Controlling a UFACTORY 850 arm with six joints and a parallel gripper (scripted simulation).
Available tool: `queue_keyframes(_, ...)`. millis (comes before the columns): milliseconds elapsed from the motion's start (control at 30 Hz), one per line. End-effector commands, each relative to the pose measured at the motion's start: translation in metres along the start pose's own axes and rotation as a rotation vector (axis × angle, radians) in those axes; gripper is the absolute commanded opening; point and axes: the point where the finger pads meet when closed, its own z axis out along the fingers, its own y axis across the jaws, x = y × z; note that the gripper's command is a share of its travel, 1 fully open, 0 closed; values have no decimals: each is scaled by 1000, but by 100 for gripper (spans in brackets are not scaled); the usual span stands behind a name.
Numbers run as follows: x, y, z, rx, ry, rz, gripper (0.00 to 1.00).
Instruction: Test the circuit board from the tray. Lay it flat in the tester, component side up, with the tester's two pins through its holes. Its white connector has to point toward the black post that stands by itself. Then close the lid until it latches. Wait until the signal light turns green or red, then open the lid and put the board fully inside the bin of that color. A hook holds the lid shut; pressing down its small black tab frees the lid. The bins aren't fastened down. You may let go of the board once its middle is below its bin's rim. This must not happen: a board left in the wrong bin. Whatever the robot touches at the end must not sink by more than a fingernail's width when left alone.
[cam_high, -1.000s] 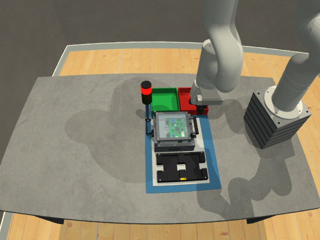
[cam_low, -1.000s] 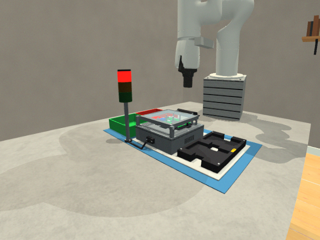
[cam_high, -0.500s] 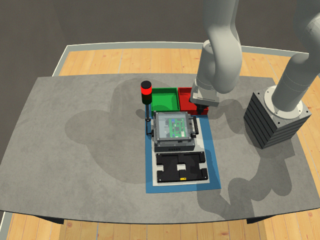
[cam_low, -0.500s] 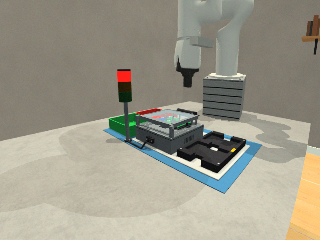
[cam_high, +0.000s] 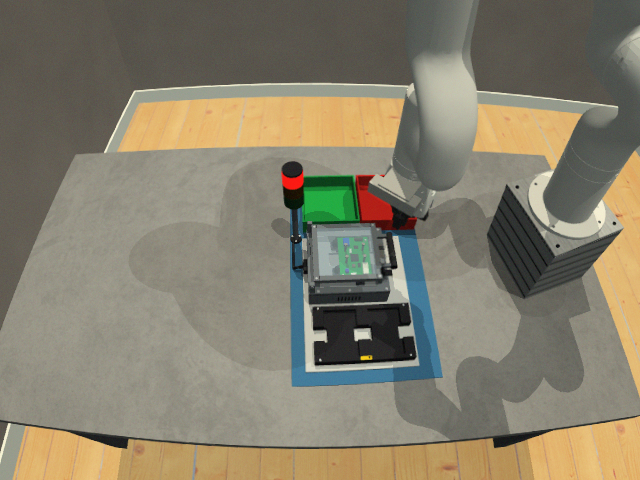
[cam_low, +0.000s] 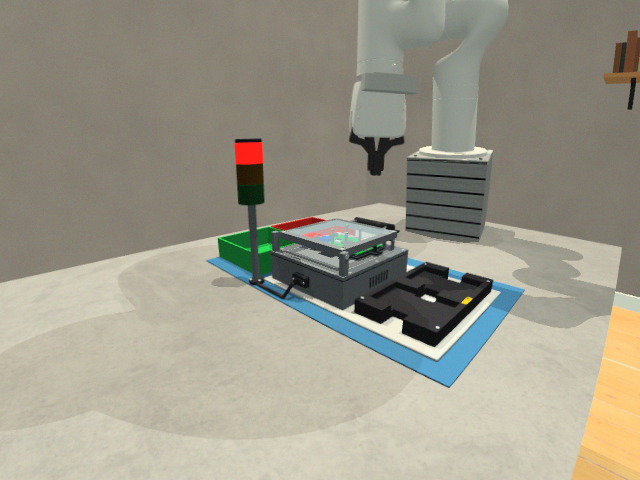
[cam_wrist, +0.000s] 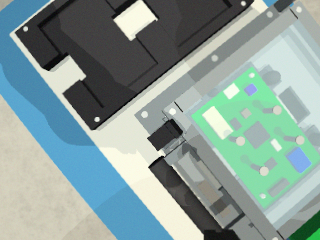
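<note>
The green circuit board (cam_high: 353, 254) lies flat inside the grey tester (cam_high: 347, 263) under the closed clear lid; it also shows in the wrist view (cam_wrist: 255, 135), component side up. The signal light (cam_high: 292, 181) glows red at the top (cam_low: 249, 153). My gripper (cam_low: 376, 166) is shut and empty. It hangs high above the tester's right side, near the lid handle (cam_high: 391, 250) and the small black latch tab (cam_wrist: 164, 135). The red bin (cam_high: 379, 206) and green bin (cam_high: 329, 198) stand behind the tester. The black tray (cam_high: 364, 333) in front is empty.
The arm's dark ribbed base (cam_high: 553, 240) stands at the right of the table. A blue mat (cam_high: 361, 310) lies under the tester and tray. The signal light's pole (cam_low: 253, 242) and cable stand at the tester's left side.
</note>
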Motion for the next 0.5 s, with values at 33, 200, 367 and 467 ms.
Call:
queue_keyframes(33,0,0,0,17,16,159,0)
queue_keyframes(200,0,0,0,19,15,327,0)
queue_keyframes(367,0,0,0,20,13,490,0)
queue_keyframes(467,0,0,0,21,12,587,0)
